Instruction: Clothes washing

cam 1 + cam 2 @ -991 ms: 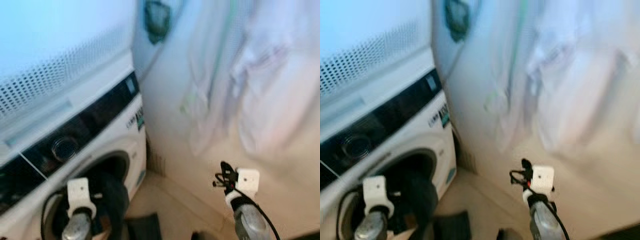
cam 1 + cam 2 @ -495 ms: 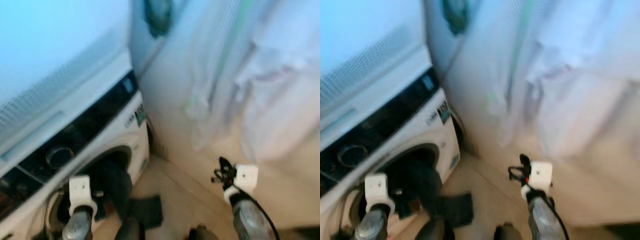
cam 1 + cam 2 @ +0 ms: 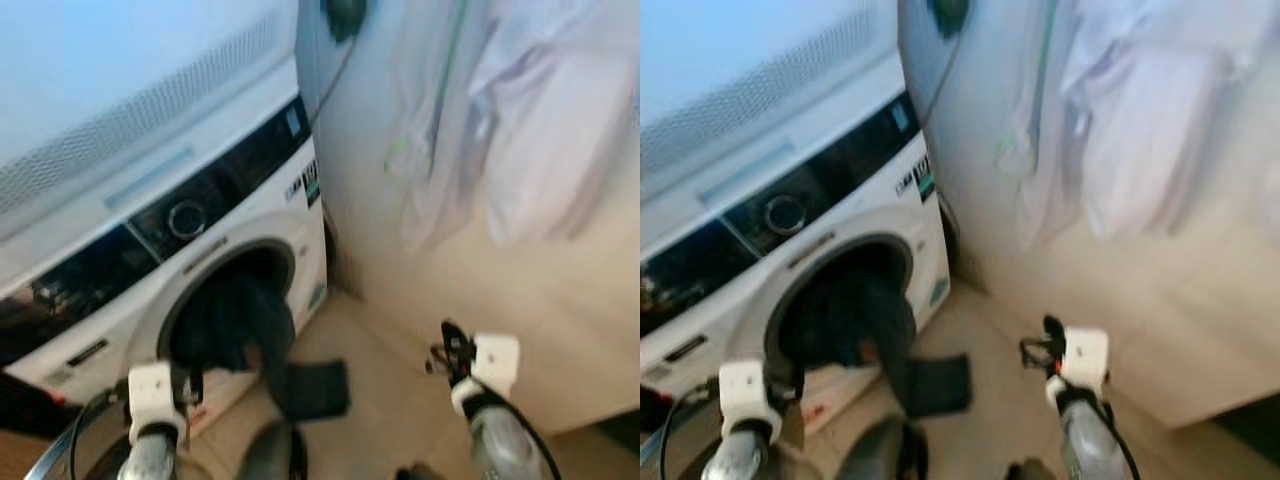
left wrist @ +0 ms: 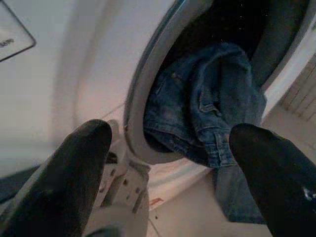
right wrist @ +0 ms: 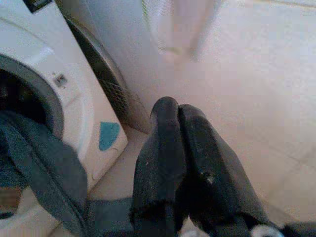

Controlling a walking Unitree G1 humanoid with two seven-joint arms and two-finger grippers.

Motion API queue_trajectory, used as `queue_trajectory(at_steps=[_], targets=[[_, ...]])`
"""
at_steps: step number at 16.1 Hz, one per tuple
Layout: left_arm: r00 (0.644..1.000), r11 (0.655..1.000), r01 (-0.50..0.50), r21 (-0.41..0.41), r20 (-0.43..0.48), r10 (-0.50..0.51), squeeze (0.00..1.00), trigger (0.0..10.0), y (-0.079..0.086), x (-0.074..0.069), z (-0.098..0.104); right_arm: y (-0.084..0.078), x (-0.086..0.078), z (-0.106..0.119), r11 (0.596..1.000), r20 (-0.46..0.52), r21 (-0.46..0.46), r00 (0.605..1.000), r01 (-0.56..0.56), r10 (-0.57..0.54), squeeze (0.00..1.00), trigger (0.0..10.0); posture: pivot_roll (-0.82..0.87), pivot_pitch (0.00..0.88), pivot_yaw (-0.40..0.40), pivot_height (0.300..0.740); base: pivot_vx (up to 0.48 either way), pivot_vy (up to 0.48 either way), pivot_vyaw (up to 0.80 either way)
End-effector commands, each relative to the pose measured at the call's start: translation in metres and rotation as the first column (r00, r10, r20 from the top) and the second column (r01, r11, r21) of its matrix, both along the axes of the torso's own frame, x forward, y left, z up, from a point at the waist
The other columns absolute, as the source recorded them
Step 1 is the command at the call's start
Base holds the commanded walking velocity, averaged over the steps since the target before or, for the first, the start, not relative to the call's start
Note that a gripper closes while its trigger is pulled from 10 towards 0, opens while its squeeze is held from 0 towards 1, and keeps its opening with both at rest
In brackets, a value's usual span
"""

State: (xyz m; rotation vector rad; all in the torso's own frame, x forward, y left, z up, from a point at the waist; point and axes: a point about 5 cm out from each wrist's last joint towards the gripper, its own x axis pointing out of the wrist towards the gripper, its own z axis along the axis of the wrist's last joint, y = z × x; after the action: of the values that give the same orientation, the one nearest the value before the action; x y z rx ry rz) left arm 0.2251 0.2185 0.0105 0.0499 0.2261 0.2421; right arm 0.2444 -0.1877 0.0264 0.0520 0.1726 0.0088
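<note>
A white front-loading washing machine (image 3: 120, 260) is seen across the left half of the head views, its round drum opening (image 3: 225, 300) at centre left and a dark control panel with a round dial (image 3: 187, 218) above it. A pair of dark blue jeans (image 3: 240, 320) is stuffed in the drum opening; one leg is draped over the lower rim and laid out on the beige floor (image 3: 390, 390), its end seen at lower centre of the frame. In the left wrist view the denim (image 4: 207, 113) is shown bunched against the grey door seal, with the hanging leg at the lower right.

The left gripper (image 4: 168, 163) is held low in front of the machine, toward the lower left of the head views, with its two black fingers (image 4: 74, 168) spread wide apart and nothing between them. The right gripper (image 5: 180, 163) is held at lower right of the head views, over the floor and well apart from the jeans; its fingers are pressed together on nothing.

Pale garments (image 3: 520, 130) are seen hanging at the upper right against a light wall, blurred. A dark object (image 3: 345, 15) is mounted at the top centre.
</note>
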Motion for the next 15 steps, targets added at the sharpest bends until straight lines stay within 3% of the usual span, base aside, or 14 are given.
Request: queue_trajectory(at_steps=[1,4,8,11,13,15], targets=[[1.000,0.999,0.007,0.036,-0.005,-0.007,0.00,10.0,0.0007,0.0032,0.0021,0.0008,-0.0029,-0.0038,1.000,-0.016,-0.005,1.000,-0.001,0.001,0.00,10.0,0.03,0.250,0.043,0.703,0.000,0.000,0.00],[1.000,0.998,0.011,0.055,-0.018,-0.010,0.00,10.0,0.0014,0.0022,0.0008,0.0013,-0.0031,-0.0043,1.000,-0.017,-0.014,1.000,-0.002,0.002,0.00,10.0,0.03,0.252,0.043,0.703,0.000,-0.090,0.71],[1.000,0.999,0.007,0.053,-0.020,-0.006,0.00,10.0,0.0012,0.0024,0.0003,0.0001,-0.0042,-0.0049,1.000,-0.016,-0.017,1.000,0.004,-0.004,0.00,10.0,0.03,0.251,0.044,0.703,0.000,-0.471,0.00],[1.000,0.999,0.007,0.051,-0.017,-0.006,0.00,10.0,0.0004,0.0028,0.0002,0.0001,-0.0037,-0.0041,1.000,-0.009,-0.025,1.000,-0.003,0.002,0.00,10.0,0.03,0.249,0.043,0.703,0.000,-0.339,0.79],[1.000,0.999,0.005,0.048,-0.014,-0.005,0.00,10.0,0.0001,0.0028,0.0003,0.0002,-0.0038,-0.0043,1.000,-0.010,-0.021,1.000,-0.001,0.001,0.00,10.0,0.03,0.249,0.043,0.703,0.000,0.000,0.79],[1.000,0.999,0.008,0.047,-0.014,-0.007,0.00,10.0,-0.0007,0.0032,-0.0001,-0.0003,-0.0037,-0.0045,1.000,-0.012,-0.019,1.000,0.003,-0.003,0.00,10.0,0.03,0.247,0.042,0.703,0.000,0.000,0.00]])
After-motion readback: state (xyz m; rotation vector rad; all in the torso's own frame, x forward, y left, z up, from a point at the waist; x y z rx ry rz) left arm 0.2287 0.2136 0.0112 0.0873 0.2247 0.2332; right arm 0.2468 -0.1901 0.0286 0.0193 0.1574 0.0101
